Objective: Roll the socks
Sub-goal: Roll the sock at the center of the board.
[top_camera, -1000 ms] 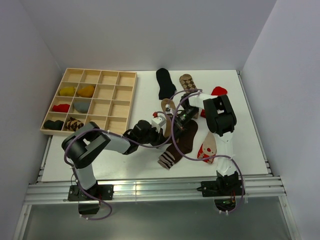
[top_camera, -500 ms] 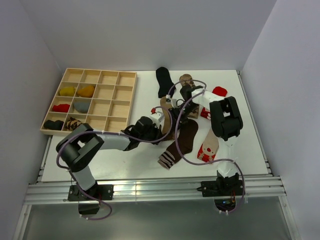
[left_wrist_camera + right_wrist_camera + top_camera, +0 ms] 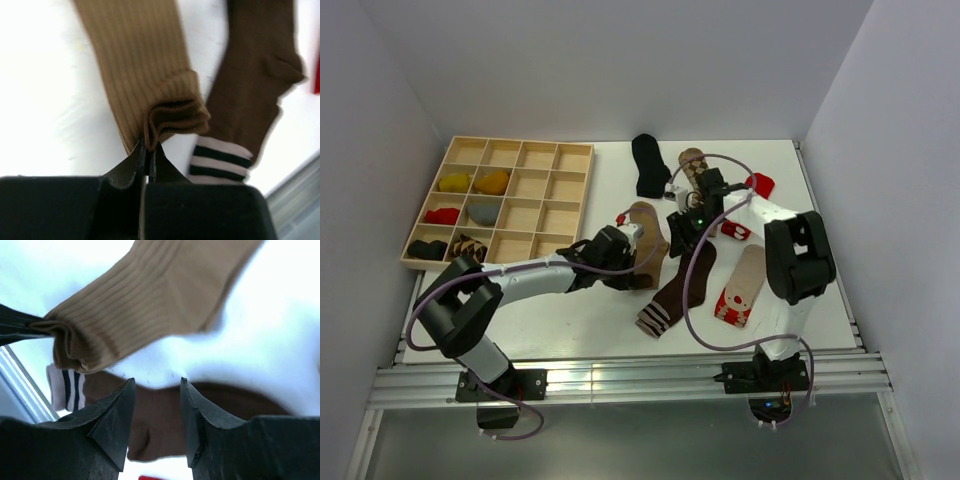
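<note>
A tan sock [image 3: 646,232] lies mid-table, its near end folded over [image 3: 176,114]. My left gripper [image 3: 148,145] is shut on the edge of that fold [image 3: 623,248]. Just right of the tan sock, my right gripper [image 3: 156,382] hangs open and empty [image 3: 682,226], over the dark brown sock [image 3: 160,415]. That sock [image 3: 687,282] has a striped cuff [image 3: 220,160] at its near end. A black sock [image 3: 650,165] and a brown argyle sock [image 3: 692,160] lie at the back. A red sock with a white figure [image 3: 737,297] lies to the right.
The pale wooden grid tray [image 3: 582,200] stands at the back left, with several rolled socks in its left compartments. Red sock pieces [image 3: 760,183] lie near the right arm. Purple cables loop over the middle of the table.
My right gripper has opened, let go of the tan sock and moved toward the back of the table. My left gripper, still shut, has shifted slightly left with the sock's folded end.
</note>
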{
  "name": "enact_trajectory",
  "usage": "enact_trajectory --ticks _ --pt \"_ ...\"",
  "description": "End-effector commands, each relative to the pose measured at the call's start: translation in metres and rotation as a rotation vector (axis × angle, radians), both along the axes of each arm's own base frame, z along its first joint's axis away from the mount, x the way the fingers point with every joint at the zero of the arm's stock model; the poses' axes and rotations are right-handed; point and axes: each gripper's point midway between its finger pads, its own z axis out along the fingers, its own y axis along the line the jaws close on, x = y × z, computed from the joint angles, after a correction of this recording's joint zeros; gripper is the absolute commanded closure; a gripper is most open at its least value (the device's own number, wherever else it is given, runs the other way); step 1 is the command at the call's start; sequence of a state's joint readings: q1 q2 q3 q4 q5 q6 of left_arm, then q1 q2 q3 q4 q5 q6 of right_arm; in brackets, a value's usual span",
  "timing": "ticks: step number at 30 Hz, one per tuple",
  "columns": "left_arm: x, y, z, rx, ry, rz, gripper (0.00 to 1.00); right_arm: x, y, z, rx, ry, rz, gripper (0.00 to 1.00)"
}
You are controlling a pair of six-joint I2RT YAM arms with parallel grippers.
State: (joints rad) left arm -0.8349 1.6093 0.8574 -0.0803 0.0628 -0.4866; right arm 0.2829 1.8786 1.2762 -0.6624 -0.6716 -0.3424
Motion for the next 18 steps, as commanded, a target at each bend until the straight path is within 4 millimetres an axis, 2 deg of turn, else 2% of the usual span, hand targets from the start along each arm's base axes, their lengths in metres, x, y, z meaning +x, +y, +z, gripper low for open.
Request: enact_trajectory --ticks 1,2,3,5,6,7,8,9,10,18 --pt "-0.006 -0.029 0.034 -0.077 0.039 -0.09 1.0 0.021 -0.008 0.033 0.042 -0.228 -0.006 0.52" --pt "-0.006 -0.031 0.034 -0.069 0.05 -0.098 1.0 0.019 -0.009 0.03 0.044 -0.25 -0.006 0.53" --pt "-0.006 -0.034 0.025 -0.049 0.079 -0.106 1.0 0.019 -0.011 0.031 0.035 -0.278 -0.008 0.53" --pt "-0.003 -0.041 0.027 -0.033 0.109 -0.126 1.0 0.018 -0.015 0.039 0.033 -0.346 0.0 0.53" --pt "-0.003 -0.042 0.013 0.001 0.144 -0.128 1.0 0.017 -0.016 0.041 0.024 -0.374 0.016 0.53" --pt "-0.001 -0.046 0.015 0.011 0.157 -0.136 1.0 0.013 -0.019 0.043 0.015 -0.398 0.02 0.53" --pt "-0.002 -0.049 0.012 0.015 0.176 -0.149 1.0 0.015 -0.019 0.046 0.019 -0.429 0.024 0.53" --pt "-0.002 -0.049 0.0 0.039 0.205 -0.151 1.0 0.013 -0.02 0.047 0.018 -0.444 0.033 0.53" --pt "0.001 -0.055 0.002 0.037 0.205 -0.159 1.0 0.012 -0.021 0.052 0.02 -0.479 0.044 0.53" --pt "0.004 -0.059 -0.018 0.004 0.331 -0.166 1.0 -0.018 -0.017 0.036 0.008 -0.585 0.188 0.53"
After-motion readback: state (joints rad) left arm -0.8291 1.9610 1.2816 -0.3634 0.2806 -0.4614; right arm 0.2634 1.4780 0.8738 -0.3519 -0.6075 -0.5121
